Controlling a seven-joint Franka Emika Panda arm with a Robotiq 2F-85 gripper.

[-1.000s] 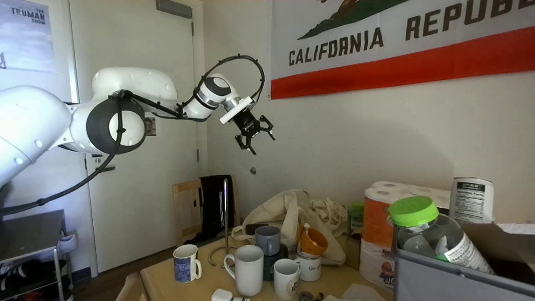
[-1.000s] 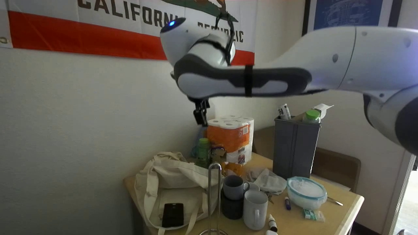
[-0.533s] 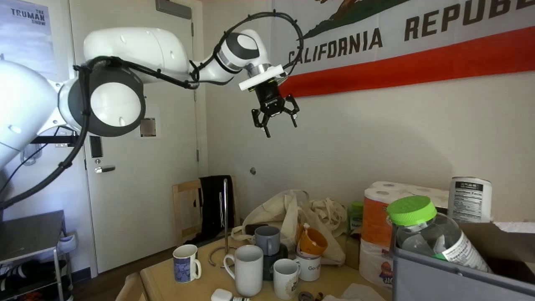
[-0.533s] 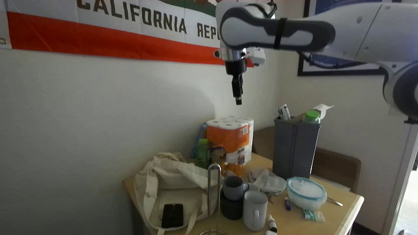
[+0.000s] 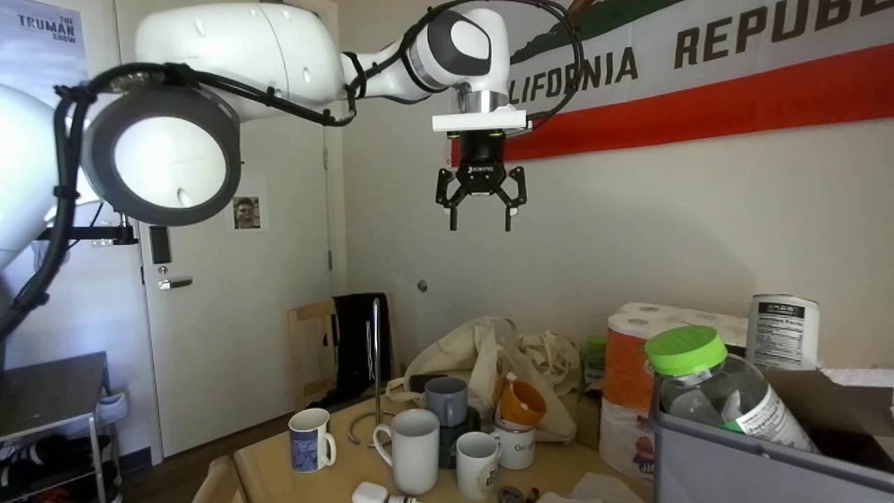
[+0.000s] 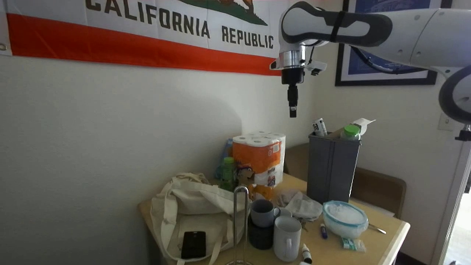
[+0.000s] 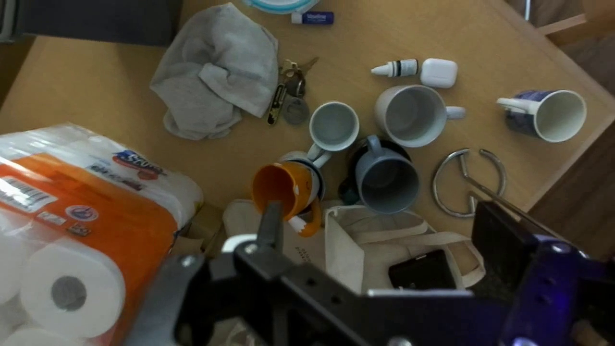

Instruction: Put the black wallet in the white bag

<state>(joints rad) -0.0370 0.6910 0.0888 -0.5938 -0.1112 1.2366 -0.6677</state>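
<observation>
Exterior views, both of them, had the pincer point(image 5: 480, 225) hanging high over the counter point(image 6: 338, 254); its two fingers point(image 5: 453, 220) were spread well apart and aimed straight down. And the black wallet point(image 6: 194, 244)? Far below, well clear of those fingers, dark against the pale fabric of the white bag point(image 6: 217, 195)! It lay framed by the straps point(image 6: 169, 221); whether that put it inside the bag or merely on a fold, you couldn't tell. Down through the wrist view it showed between the two fingers, nearer the one that crossed the wire stand point(image 6: 235, 221). Next, close beside the bag, a grey mug point(image 6: 262, 212) perched on a dark mug point(image 6: 261, 237), a tall white mug point(image 6: 287, 241) right alongside. In an exterior view an orange cup point(image 5: 522, 404) sat tilted atop a printed white mug point(image 5: 515, 450)! Farther out stood the pack of paper rolls point(image 6: 256, 154), bright with orange, then the grey bin point(image 6: 331, 169) with a green-lidded jar point(image 6: 351, 130) poking out, and near it, low on the counter, the blue-rimmed bowl point(image 6: 345, 221) and a crumpled grey cloth point(image 6: 304, 206).
</observation>
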